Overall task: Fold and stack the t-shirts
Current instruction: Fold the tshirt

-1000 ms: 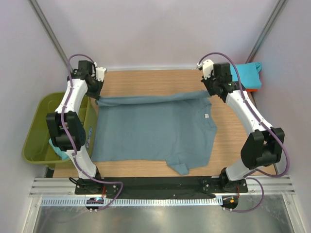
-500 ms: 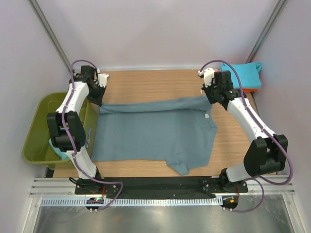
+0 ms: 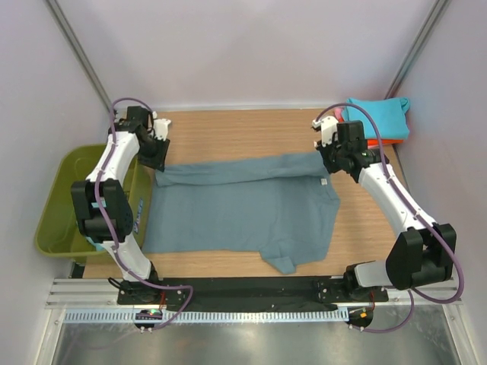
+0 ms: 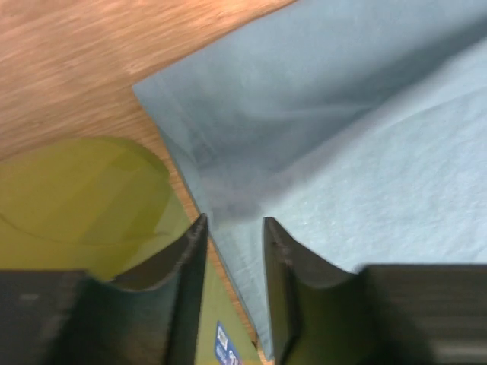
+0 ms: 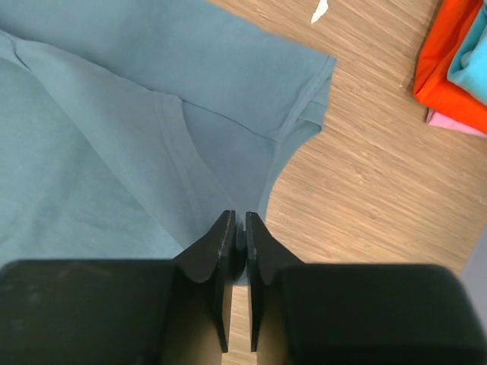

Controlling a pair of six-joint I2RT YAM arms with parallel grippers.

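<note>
The left gripper (image 4: 232, 236) is parted above a folded corner of the soft slate shirt (image 3: 243, 213). The right gripper (image 5: 237, 228) is pinched on the shirt's edge. Both arms are reached far over the wood-grain table (image 3: 228, 133), where the shirt is spread.

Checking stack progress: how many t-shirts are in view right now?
5. One slate blue-grey t-shirt spread mid-table; turquoise t-shirt, orange t-shirt and pink t-shirt stacked at the far right corner; turquoise cloth, probably another, in the green tub. More may be hidden.
</note>
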